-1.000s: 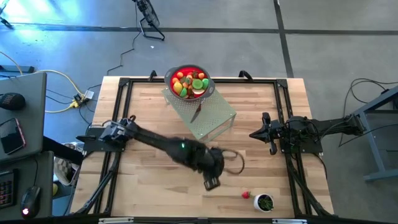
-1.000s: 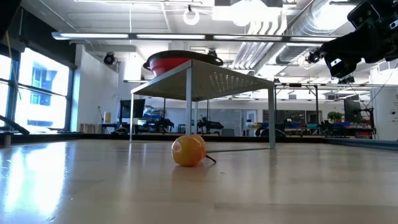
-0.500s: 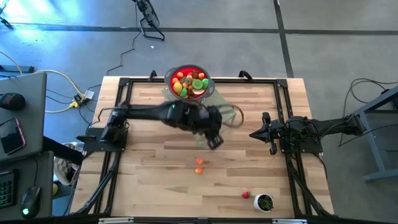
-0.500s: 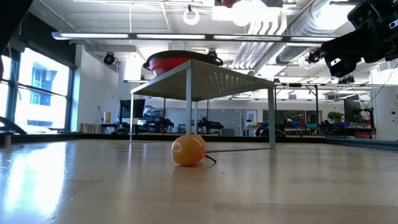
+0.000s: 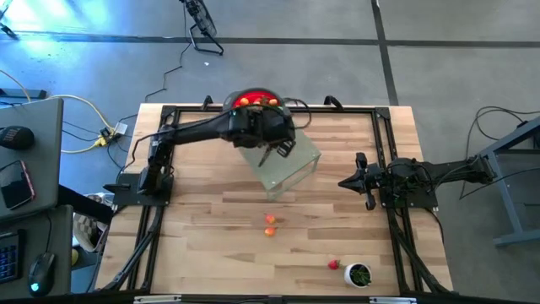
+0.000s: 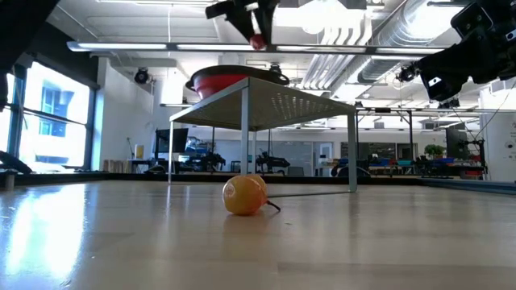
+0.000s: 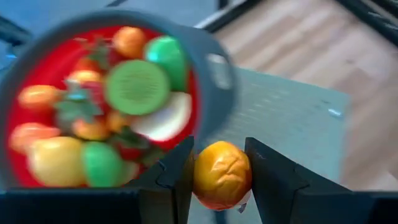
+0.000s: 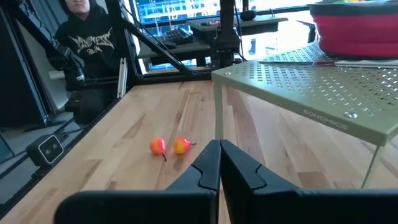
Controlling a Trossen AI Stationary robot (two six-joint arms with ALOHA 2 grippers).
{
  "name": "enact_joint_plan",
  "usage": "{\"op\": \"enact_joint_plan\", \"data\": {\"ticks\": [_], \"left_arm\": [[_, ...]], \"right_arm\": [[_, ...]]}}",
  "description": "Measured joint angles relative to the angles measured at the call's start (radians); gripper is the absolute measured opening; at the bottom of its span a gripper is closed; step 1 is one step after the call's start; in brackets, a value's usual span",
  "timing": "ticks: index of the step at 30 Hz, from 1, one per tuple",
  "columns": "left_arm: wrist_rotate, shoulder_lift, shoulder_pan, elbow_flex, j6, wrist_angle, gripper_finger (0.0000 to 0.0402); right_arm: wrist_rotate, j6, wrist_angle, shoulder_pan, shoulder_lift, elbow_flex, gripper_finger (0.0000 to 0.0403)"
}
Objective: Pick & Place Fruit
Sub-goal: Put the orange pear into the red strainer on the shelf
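Here we see the left gripper (image 7: 219, 177) clamped on an orange fruit piece (image 7: 222, 175), poised over the green perforated stand (image 5: 291, 165) just beside the red bowl (image 7: 17, 93) (already heaped with fruit). Two more orange pieces (image 5: 270, 225) lie on the table (image 5: 202, 253). The right gripper (image 8: 219, 163) waits at the right side, fingers pressed together, holding nothing.
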Motion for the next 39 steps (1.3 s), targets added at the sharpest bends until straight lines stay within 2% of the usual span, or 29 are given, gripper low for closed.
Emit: {"op": "enact_joint_plan", "data": {"ticks": [10, 15, 21, 25, 39], "left_arm": [[-0.142, 0.000, 0.064, 0.000, -0.017, -0.034, 0.0127], [-0.159, 0.000, 0.093, -0.004, -0.018, -0.033, 0.0127], [-0.206, 0.001, 0.107, -0.114, -0.077, -0.032, 0.0127], [-0.209, 0.001, 0.112, -0.165, -0.099, -0.031, 0.0127], [-0.166, 0.001, 0.113, -0.165, -0.064, -0.026, 0.0128]], "right_arm": [[0.000, -0.011, -0.002, 0.000, 0.000, 0.000, 0.0002], [0.000, -0.011, -0.002, 0.000, 0.000, 0.000, 0.0002], [0.000, -0.011, -0.003, 0.000, 0.000, 0.000, 0.0002], [0.000, -0.015, -0.008, 0.000, 0.000, 0.000, 0.0002], [0.003, -0.023, -0.009, 0.000, 0.000, 0.000, 0.0002]]}}
